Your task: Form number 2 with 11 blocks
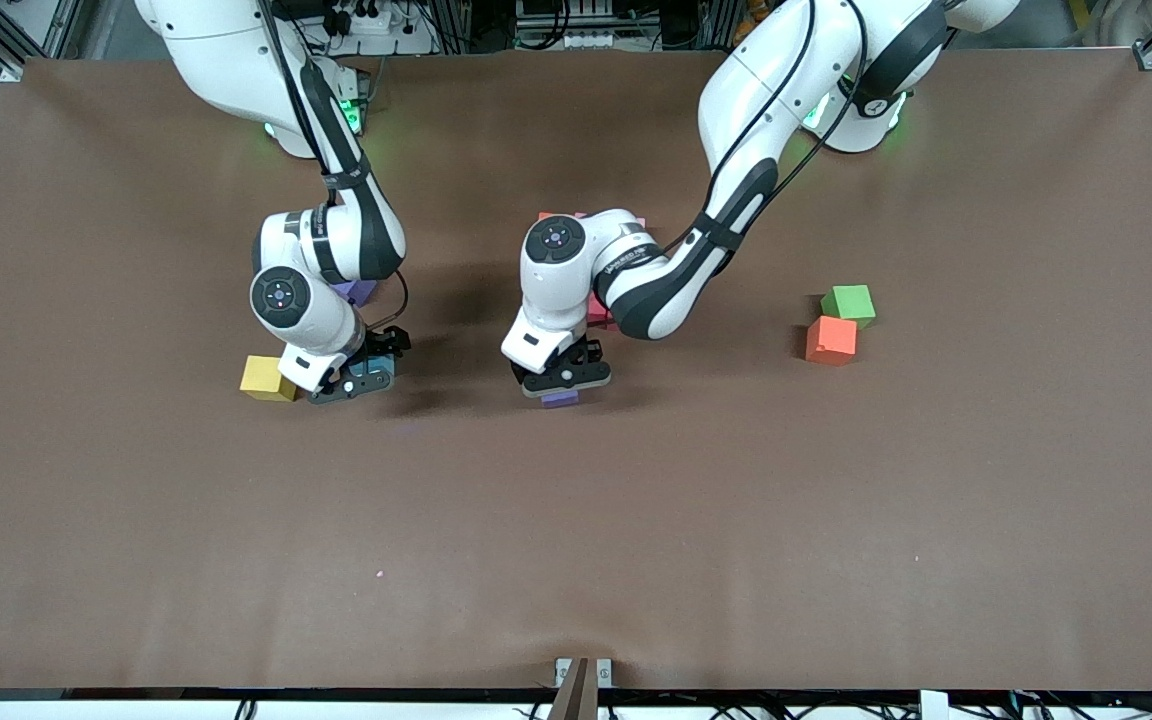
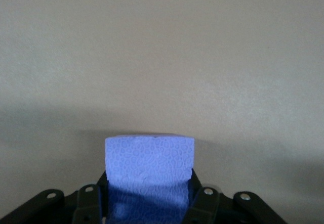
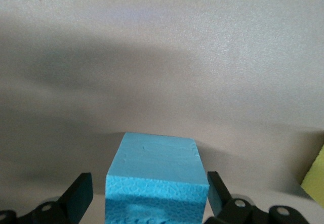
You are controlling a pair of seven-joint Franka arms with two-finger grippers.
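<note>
1. Left gripper [image 1: 564,385]: low over the brown table [image 1: 636,520], near its middle. Fingers clenched on a purple block [image 1: 561,399], which the left wrist view shows pressed between both fingers [image 2: 203,199].
2. Right gripper [image 1: 354,380]: low, just beside the yellow block [image 1: 265,378], on that block's side toward the left arm's end of the table. Fingers [image 3: 78,196] spread wide on either side of a blue block [image 3: 157,181], with a gap visible on each side; block not grasped.
3. Partly built figure: a cluster of pink and red blocks [image 1: 598,312] lies on the table under the left arm's wrist, farther from the front camera than the purple block. Mostly hidden; count and layout cannot be told.
4. A second purple block [image 1: 358,291] shows under the right arm, farther from the front camera than the yellow block.
5. Orange block [image 1: 831,340]: toward the left arm's end of the table, well apart from the purple block, touching a green cube [image 1: 849,304] that sits farther from the front camera.
</note>
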